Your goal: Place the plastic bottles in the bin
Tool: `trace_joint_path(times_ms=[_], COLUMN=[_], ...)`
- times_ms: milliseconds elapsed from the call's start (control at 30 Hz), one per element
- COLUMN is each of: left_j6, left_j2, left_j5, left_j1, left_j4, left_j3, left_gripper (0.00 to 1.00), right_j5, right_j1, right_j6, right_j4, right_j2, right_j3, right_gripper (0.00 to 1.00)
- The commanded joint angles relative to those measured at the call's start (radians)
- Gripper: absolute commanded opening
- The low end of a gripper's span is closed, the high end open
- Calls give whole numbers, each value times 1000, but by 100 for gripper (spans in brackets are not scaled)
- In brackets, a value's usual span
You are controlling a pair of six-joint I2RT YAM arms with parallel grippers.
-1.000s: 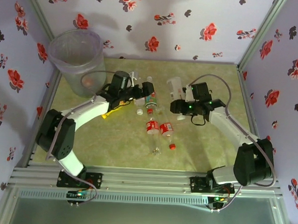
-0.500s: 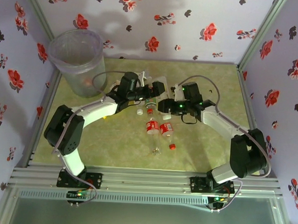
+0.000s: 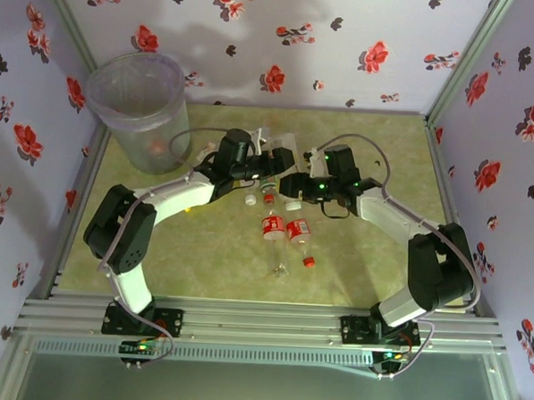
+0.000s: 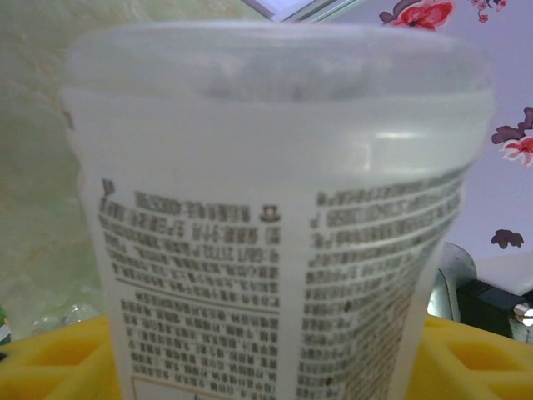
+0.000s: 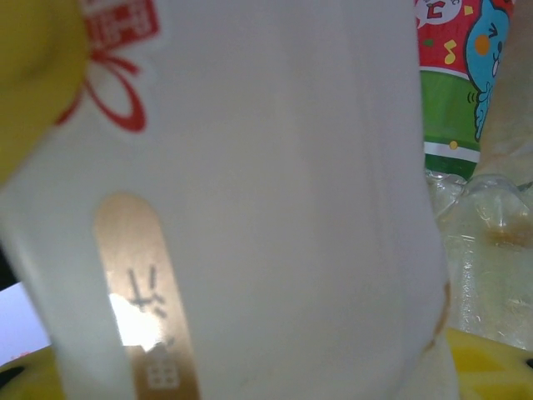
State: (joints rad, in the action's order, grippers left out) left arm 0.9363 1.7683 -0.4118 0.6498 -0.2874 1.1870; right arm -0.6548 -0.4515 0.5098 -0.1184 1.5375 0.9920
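- My right fingers are clamped on the white bottle. Its side, with red print and a gold strip, sits hard up against my right wrist camera, and a yellow pad lies over its upper left.
- My left fingers stand part open on either side of that same bottle, with yellow pads low on both flanks. Whether they are pinching it, I can't tell.
- Through my left wrist camera the bottle is a translucent body with blocks of small black print under a wide shoulder.
- From above, it sits where my two arms meet nose to nose, over the far middle of the table and well apart from the bin.
- Nearer to my bases, two red-labelled bottles lie side by side on the table. A red cap is on the neck of the right one and a white cap lies off to their far left.
- Past the white bottle in my right wrist view there's a cartoon-labelled bottle in red and green. A clear bottle lies below it.
- The bin stands upright in the far left corner, with something reddish showing through its wall.
- Flowered wallpaper rises around the table.
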Motion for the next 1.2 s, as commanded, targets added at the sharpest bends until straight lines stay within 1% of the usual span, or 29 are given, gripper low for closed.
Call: trace_joint_path(times_ms=[0, 167, 267, 367, 567, 700, 767, 867, 967, 1033, 1100, 1167], left_j6=[-12, -9, -14, -52, -178, -323, -371, -434, -493, -521, -558, -588], left_j2=[9, 6, 8, 8, 2, 0, -8, -25, -42, -58, -77, -99], left_j5=[-26, -27, -27, -25, -20, 57, 85, 114, 142, 158, 197, 243], left_j1=[11, -12, -32, -43, -71, -106, -134, -190, -267, -331, -385, -440], left_j4=[-11, -12, -1, 58, 241, 483, 554, 642, 728, 778, 821, 849], left_j3=[46, 62, 82, 128, 267, 420, 478, 580, 675, 730, 774, 807], left_gripper=[65, 58, 56, 56, 56, 56, 56, 56, 56, 56, 56, 55], right_j5=[-34, -15, -5, 6, 15, 67, 96, 148, 181, 224, 258, 265], right_j1=[-7, 0, 19, 51, 153, 224, 247, 260, 260, 261, 260, 260], right_j6=[10, -31, -50, -71, -103, -118, -111, -135, -152, -156, -162, -163], right_j4=[40, -22, -62, -111, -176, -220, -213, -261, -298, -318, -333, -341], right_j2=[5, -9, -29, -60, -180, -259, -297, -323, -329, -324, -311, -294], right_j3=[19, 41, 47, 46, -8, -59, -94, -113, -123, -130, -130, -127], right_gripper=[56, 80, 87, 92, 96, 96, 96, 96, 96, 96, 95, 95])
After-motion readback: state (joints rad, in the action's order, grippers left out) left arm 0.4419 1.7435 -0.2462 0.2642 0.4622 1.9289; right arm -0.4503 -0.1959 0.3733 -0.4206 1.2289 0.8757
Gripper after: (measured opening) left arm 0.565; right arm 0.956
